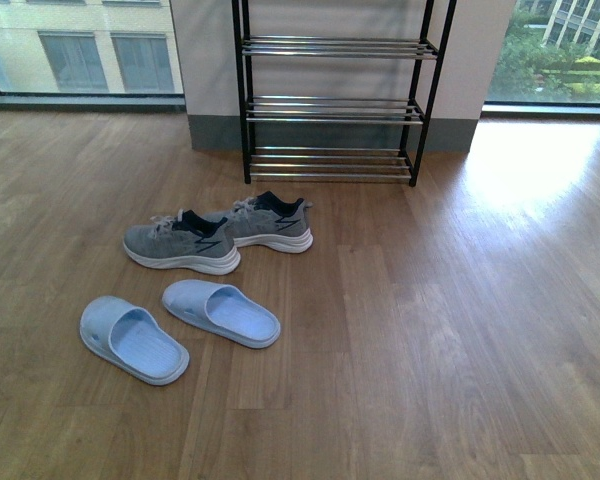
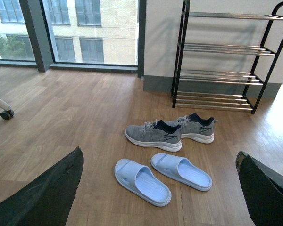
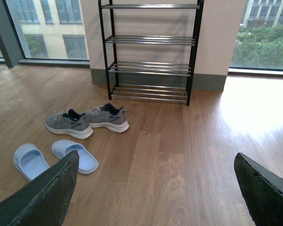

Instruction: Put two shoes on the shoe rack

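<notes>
Both arms hang well back, so each wrist camera takes in the whole scene. My left gripper (image 2: 159,154) is spread wide with nothing in it, and my right gripper (image 3: 156,154) is the same. The pair lies on the wood floor (image 1: 430,350) near the shoe rack (image 1: 332,110), whose visible tiers are bare. The nearer sneaker (image 1: 180,243) overlaps the farther sneaker (image 1: 272,222) from the front; I can't tell if they touch. The light blue slides (image 1: 220,312) lie closer to me, not my job. Nothing's started, I'd say. I'd take the nearer sneaker first, since it's in the way.
</notes>
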